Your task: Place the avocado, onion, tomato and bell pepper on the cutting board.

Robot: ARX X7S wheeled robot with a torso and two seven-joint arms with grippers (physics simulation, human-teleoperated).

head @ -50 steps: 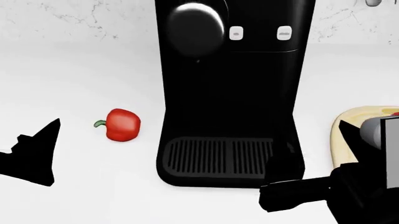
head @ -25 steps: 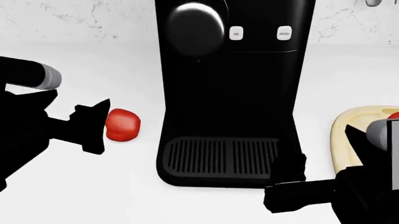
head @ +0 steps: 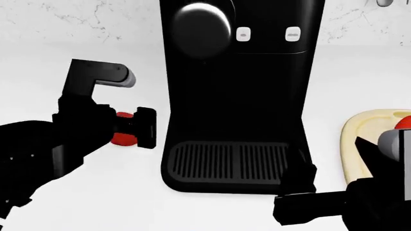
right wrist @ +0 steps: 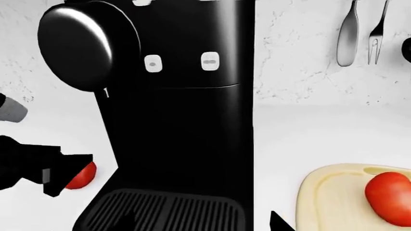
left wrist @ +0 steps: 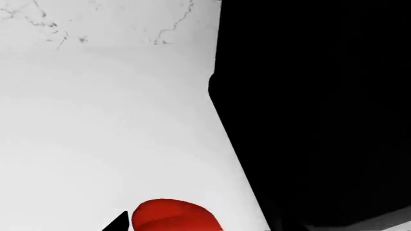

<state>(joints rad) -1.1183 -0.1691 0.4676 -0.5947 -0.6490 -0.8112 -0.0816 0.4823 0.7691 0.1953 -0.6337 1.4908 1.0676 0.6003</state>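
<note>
Black left hand (head: 132, 129) around bell pepper (head: 122, 135)

The pepper (head: 122, 136) is deep red, and the tomato (right wrist: 390, 198) is a lighter red-orange. The cutting board (right wrist: 330, 197) is pale cream wood. The coffee machine (head: 237, 91) is glossy black, with two small white buttons (head: 243, 34) and a ribbed dark drip grate (head: 224, 161). The counter (head: 77, 67) is plain white; the wall (right wrist: 301, 53) is white marble with thin grey veins. The left gripper (head: 132, 127) is black, its arm bearing a grey cylinder (head: 128, 77). The hanging spoon (right wrist: 347, 36) and fork (right wrist: 378, 33) are silver-grey.
</note>
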